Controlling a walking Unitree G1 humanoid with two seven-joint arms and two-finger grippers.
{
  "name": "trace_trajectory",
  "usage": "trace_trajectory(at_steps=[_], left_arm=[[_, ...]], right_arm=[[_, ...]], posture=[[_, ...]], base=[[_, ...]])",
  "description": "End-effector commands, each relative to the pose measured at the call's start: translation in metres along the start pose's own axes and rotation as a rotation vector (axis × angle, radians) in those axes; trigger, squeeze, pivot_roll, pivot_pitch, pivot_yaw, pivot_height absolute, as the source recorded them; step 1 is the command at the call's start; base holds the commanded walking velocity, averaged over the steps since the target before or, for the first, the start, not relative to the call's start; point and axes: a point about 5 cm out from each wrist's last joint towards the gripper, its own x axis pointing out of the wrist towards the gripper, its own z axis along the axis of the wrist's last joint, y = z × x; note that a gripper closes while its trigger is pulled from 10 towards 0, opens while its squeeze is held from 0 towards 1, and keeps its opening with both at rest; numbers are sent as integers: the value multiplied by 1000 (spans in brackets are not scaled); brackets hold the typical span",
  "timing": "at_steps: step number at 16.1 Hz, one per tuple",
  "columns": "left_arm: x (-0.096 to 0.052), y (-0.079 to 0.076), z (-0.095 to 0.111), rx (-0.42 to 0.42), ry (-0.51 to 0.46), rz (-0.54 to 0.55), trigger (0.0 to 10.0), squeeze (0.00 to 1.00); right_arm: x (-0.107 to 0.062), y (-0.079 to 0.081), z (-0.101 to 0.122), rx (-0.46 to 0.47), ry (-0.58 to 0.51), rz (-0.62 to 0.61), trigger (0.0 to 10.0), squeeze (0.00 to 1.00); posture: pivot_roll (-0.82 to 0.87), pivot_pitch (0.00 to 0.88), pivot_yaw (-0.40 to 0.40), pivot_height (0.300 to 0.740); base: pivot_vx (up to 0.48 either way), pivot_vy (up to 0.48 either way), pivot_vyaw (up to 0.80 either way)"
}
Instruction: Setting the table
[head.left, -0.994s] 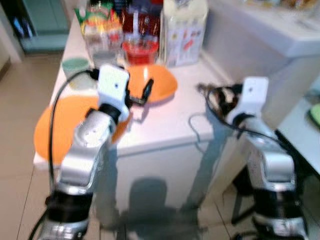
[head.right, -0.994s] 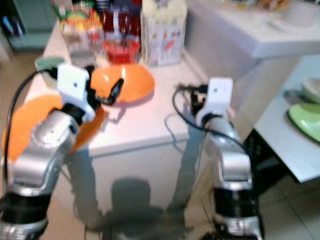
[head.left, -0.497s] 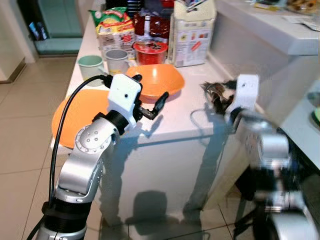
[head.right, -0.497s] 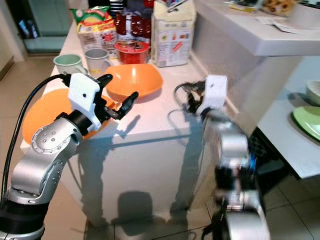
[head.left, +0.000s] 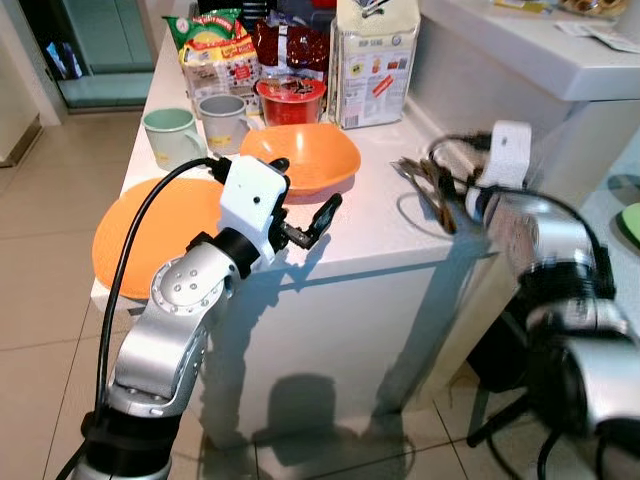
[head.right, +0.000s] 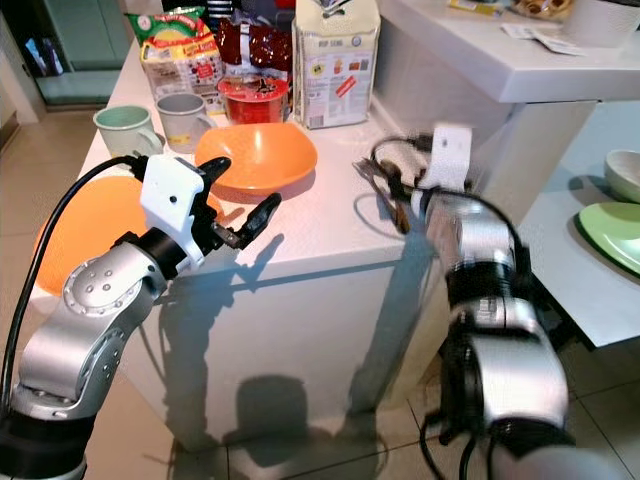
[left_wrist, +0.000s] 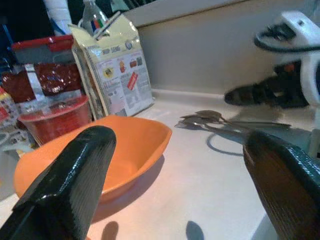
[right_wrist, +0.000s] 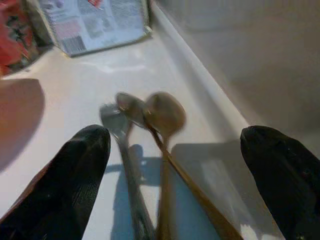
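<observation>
Both grippers spread wide over the white counter (head.left: 370, 225).
Left gripper (head.left: 300, 210) hovers beside the orange bowl (head.left: 305, 158); right gripper (right_wrist: 175, 180) straddles the spoons (right_wrist: 150, 120), not touching.

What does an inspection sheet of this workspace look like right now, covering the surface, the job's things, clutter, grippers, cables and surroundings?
Surface: white counter, bare between bowl and cutlery.
Job's things: orange bowl behind orange plate, which overhangs the counter's left edge; spoons lying together near the right edge; two mugs at the back left.
Clutter: red tub, snack packets, tall paper bag along the back.
Grippers: left gripper open, by the bowl over the front edge; right gripper open, straddling the spoons.
Cables: black cable looping over the left arm; another by the right wrist.
Surroundings: tiled floor; side table with green plate at right.
</observation>
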Motion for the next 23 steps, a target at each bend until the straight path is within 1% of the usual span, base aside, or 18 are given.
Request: trace_trajectory(at_steps=[1, 4, 7, 8, 9, 10, 11, 12, 13, 14, 16, 18, 23], left_arm=[[-2, -1, 3, 3, -2, -10, 10000, 0], [-8, -4, 2, -2, 21, -21, 10000, 0], [-11, -7, 3, -7, 34, -34, 10000, 0], [-12, -7, 3, -8, 40, -36, 10000, 0], [-14, -8, 3, -10, 48, -37, 10000, 0], [-15, -9, 3, -9, 55, -40, 10000, 0], [-16, -9, 3, -9, 59, -42, 10000, 0], [-16, -9, 3, -9, 62, -43, 10000, 0], [-17, -9, 2, -9, 66, -44, 10000, 0], [-17, -9, 2, -7, 72, -46, 10000, 0], [-17, -10, 2, -8, 76, -48, 10000, 0], [-17, -9, 2, -7, 82, -50, 10000, 0], [-17, -9, 2, -4, 83, -53, 10000, 0]], right_arm=[[1, -3, 3, -4, -9, 9, 10000, 0], [6, -5, -2, -18, 39, -11, 10000, 0], [7, -1, -11, -4, 84, 14, 10000, 0], [8, -1, -14, -3, 100, 21, 8314, 0], [8, 0, -17, 14, 119, 25, 5020, 0], [8, 1, -23, 21, 152, 30, 3412, 0], [8, 2, -27, 21, 174, 33, 2980, 0], [7, 2, -30, 29, 194, 39, 2196, 0], [7, 3, -32, 36, 204, 42, 2078, 0], [7, 2, -33, 43, 214, 39, 0, 0], [6, 2, -35, 55, 237, 47, 0, 0], [6, 2, -38, 48, 264, 58, 0, 0], [5, -2, -43, 53, 280, 46, 0, 0]], posture=[[45, 0, -24, 740], [57, 0, -23, 740], [60, 0, -20, 740], [62, 0, -20, 740], [63, 0, -20, 740], [65, 0, -19, 740], [66, 0, -20, 740], [67, 0, -20, 740], [67, 0, -21, 740], [67, 0, -21, 740], [68, 0, -21, 740], [69, 0, -21, 740], [66, 0, -16, 740]], base=[[0, 0, 0], [0, 0, 0], [0, 0, 0], [0, 0, 0], [0, 0, 0], [0, 0, 0], [0, 0, 0], [0, 0, 0], [0, 0, 0], [0, 0, 0], [0, 0, 0], [0, 0, 0], [0, 0, 0]])
